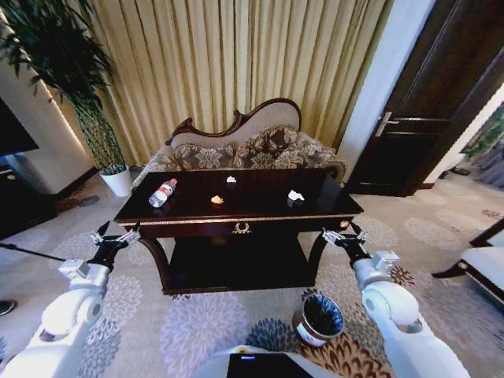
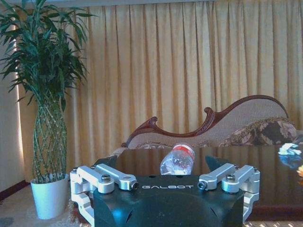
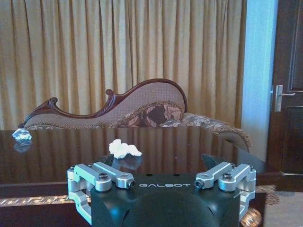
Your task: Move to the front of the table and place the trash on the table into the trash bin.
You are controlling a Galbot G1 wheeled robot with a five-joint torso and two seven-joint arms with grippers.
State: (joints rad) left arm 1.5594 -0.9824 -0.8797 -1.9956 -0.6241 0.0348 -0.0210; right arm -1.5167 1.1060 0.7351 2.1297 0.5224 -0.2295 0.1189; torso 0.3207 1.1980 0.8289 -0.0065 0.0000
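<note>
The dark glossy table [image 1: 260,221] stands just ahead of me. On it lie the trash pieces: a clear bottle with a red cap [image 1: 163,193] at the left, a small orange scrap [image 1: 217,200] near the middle, a whitish wad [image 1: 231,180] behind it and another wad [image 1: 295,196] to the right. The trash bin [image 1: 319,319], black-lined, stands on the carpet at the front right. My left gripper [image 1: 116,235] hovers open before the table's left corner, facing the bottle [image 2: 178,160]. My right gripper [image 1: 344,233] hovers open before the right corner, facing a wad [image 3: 124,148].
A carved sofa [image 1: 244,146] sits right behind the table, with curtains beyond it. A potted plant [image 1: 118,179] stands at the back left, a dark door [image 1: 425,118] at the back right. A chair's edge [image 1: 488,264] juts in from the right.
</note>
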